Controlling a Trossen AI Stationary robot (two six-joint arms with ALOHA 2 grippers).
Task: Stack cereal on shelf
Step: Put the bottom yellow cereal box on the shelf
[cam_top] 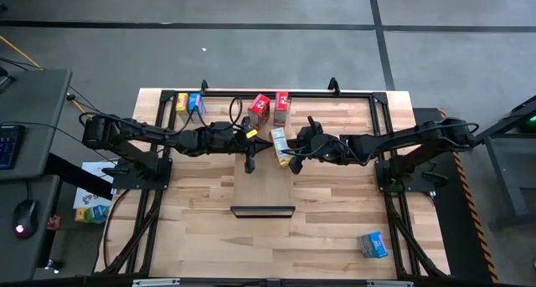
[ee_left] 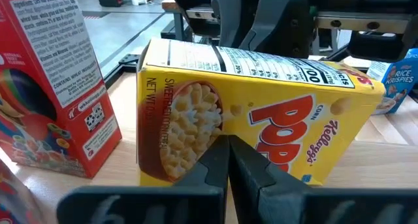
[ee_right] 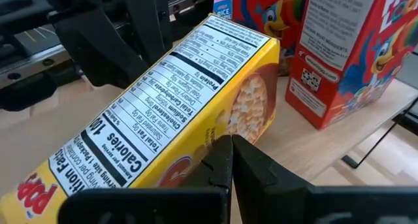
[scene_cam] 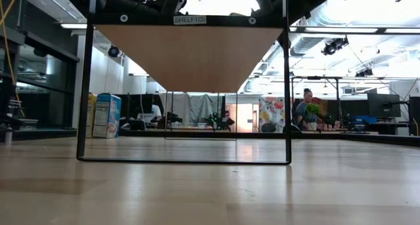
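Observation:
A yellow cereal box (cam_top: 280, 145) lies on a long narrow side on the pale shelf board (cam_top: 264, 187), its nutrition panel facing up. My left gripper (ee_left: 228, 149) is shut at the box's broad printed face (ee_left: 287, 129). My right gripper (ee_right: 230, 145) is shut at the box's opposite face (ee_right: 251, 100). Two red boxes (cam_top: 260, 107) (cam_top: 280, 107) stand upright at the shelf's far end. A yellow box (cam_top: 182, 103) and a blue box (cam_top: 195, 103) stand on the table at far left. Another blue box (cam_top: 374, 243) lies near the table's near right corner. My left gripper's shut fingertips (ee_left: 219, 152) point level from the table's left at the lower part of the lying box's broad face (ee_left: 196, 136); whether they touch it I cannot tell. My right gripper's shut fingertips (ee_right: 222, 155) point level from the right at the opposite face (ee_right: 235, 116); touching or not I cannot tell.
The shelf sits raised on a black frame (scene_cam: 82, 87), and its dark lip (cam_top: 262, 210) is at the near end. The low view shows the shelf's underside (scene_cam: 190, 54). The near half of the board is bare. A person (scene_cam: 306, 107) stands in the room beyond.

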